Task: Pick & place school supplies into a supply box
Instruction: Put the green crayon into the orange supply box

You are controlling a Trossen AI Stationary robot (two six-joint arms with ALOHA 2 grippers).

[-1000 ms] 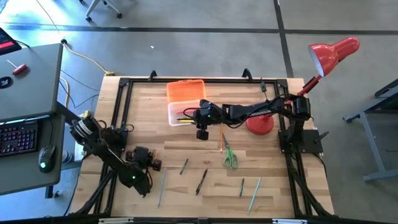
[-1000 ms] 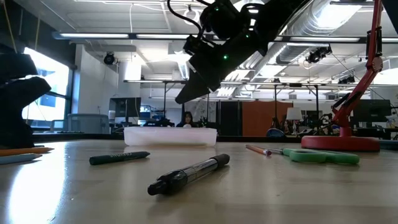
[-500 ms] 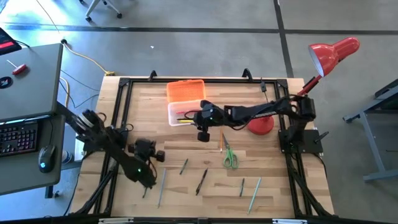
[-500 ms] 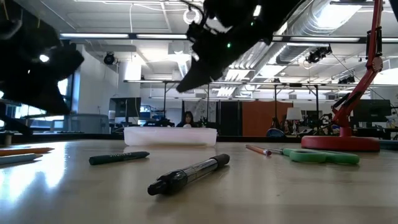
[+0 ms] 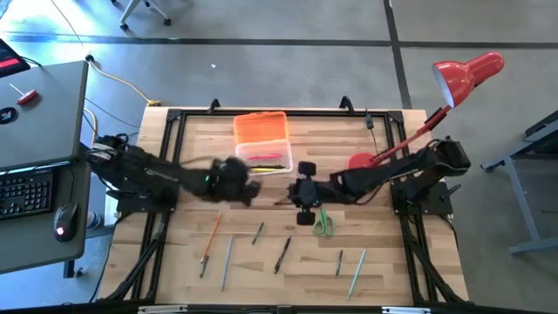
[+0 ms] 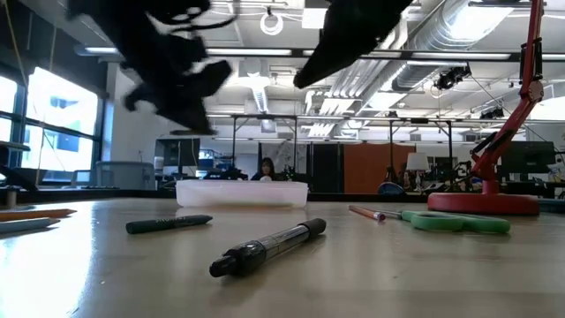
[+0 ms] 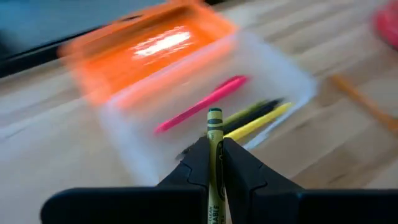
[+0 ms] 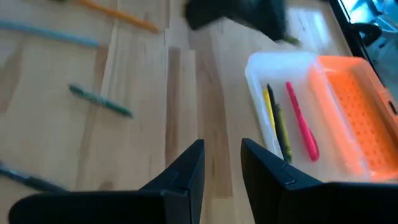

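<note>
The supply box [image 5: 264,158] is a clear case with its orange lid [image 5: 260,126] open behind it. It holds a pink marker [image 7: 202,102], a yellow pencil [image 7: 256,124] and a black pen. My left gripper [image 5: 241,183] hovers just left of the box, shut on a yellow-green crayon [image 7: 214,134]. My right gripper [image 5: 303,201] is open and empty [image 8: 222,152], above the table to the near right of the box. On the near half of the table lie an orange pencil [image 5: 209,237], several pens and the green scissors [image 5: 323,221]. My left gripper pinches the yellow-green crayon between its two fingers. The crayon lies along the fingers, and its end [image 7: 214,119] sticks out past the fingertips toward the box. It is lifted clear of the table.
The red lamp's base [image 5: 362,166] stands right of the box and its head [image 5: 466,74] hangs over the far right corner. A black pen [image 6: 269,247] and a dark green pen [image 6: 168,224] lie near the front edge. A black frame rims the table.
My left gripper has risen from the near left of the table and swung toward the box, carrying the yellow-green crayon. The orange pencil it stood over now shows. My right gripper has drawn back from above the box toward the near right.
</note>
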